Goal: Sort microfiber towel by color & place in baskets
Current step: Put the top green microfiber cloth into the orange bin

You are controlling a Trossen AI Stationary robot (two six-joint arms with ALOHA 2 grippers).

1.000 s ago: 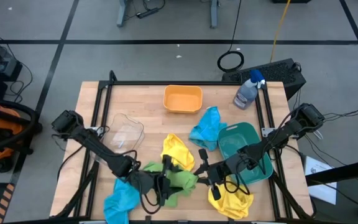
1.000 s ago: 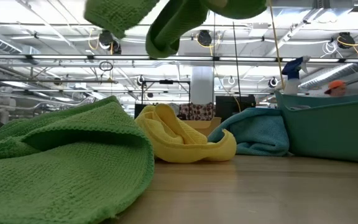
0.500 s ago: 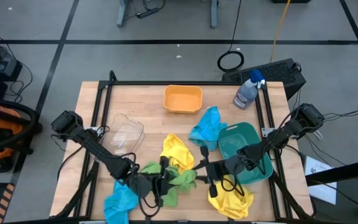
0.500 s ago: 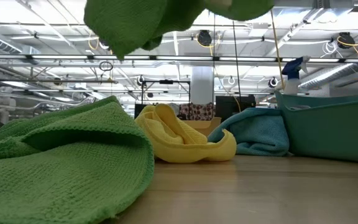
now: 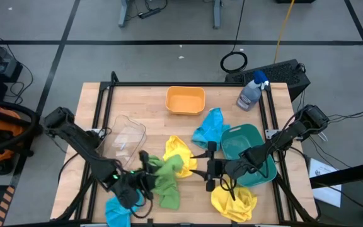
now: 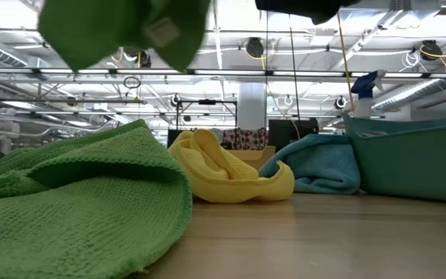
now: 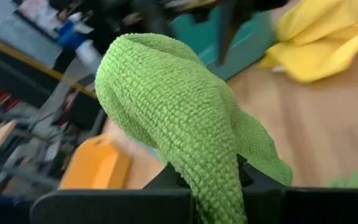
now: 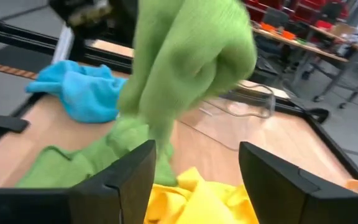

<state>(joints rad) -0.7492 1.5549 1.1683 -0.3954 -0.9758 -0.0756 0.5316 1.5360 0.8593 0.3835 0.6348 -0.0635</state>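
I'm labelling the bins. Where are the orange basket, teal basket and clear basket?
orange basket (image 5: 185, 100), high view, its floor.
teal basket (image 5: 242, 136), high view, bare floor.
clear basket (image 5: 126, 137), high view, its see-through floor.

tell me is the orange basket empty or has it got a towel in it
Empty: the high view shows the orange basket with only its bare floor, no towel inside.

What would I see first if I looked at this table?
A bright green towel dangling from the shut left gripper near the table's front. The open right gripper faces it, empty. Around them lie yellow towels and blue towels, and a teal basket sits to the right.
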